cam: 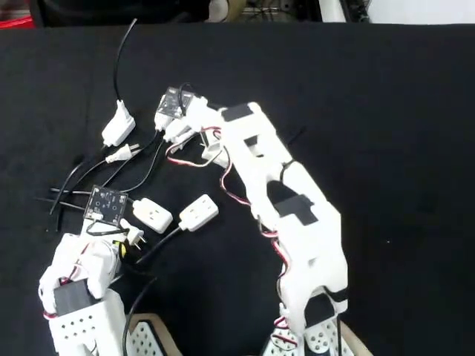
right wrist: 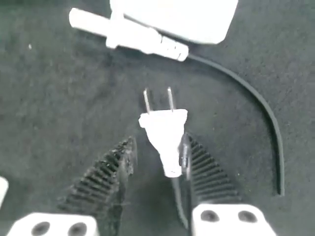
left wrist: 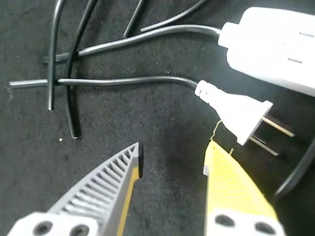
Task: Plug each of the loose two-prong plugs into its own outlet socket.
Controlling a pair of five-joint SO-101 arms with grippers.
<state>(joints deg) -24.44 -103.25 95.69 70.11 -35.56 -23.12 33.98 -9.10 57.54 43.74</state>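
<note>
The plug [left wrist: 236, 110] is white, its cord [left wrist: 123, 81] black, the cloth [left wrist: 162, 120] black, the left tool's [left wrist: 174, 151] fingers [left wrist: 103, 191] grey and yellow.

A black cloth [cam: 401, 111] is spread under and all around the left pincer [cam: 128, 243] and the right pincer [cam: 174, 132]; it is evenly lit and flecked with pale lint. Beyond the right pincer, past the cloth's far edge, a narrow strip of room is seen: a red object [cam: 15, 21], a cream round shape [cam: 226, 9], dark cables [cam: 274, 9] and a white surface [cam: 423, 10]. Behind both pincers, at the near edge, a tan board [cam: 349, 345] is shown.
</note>
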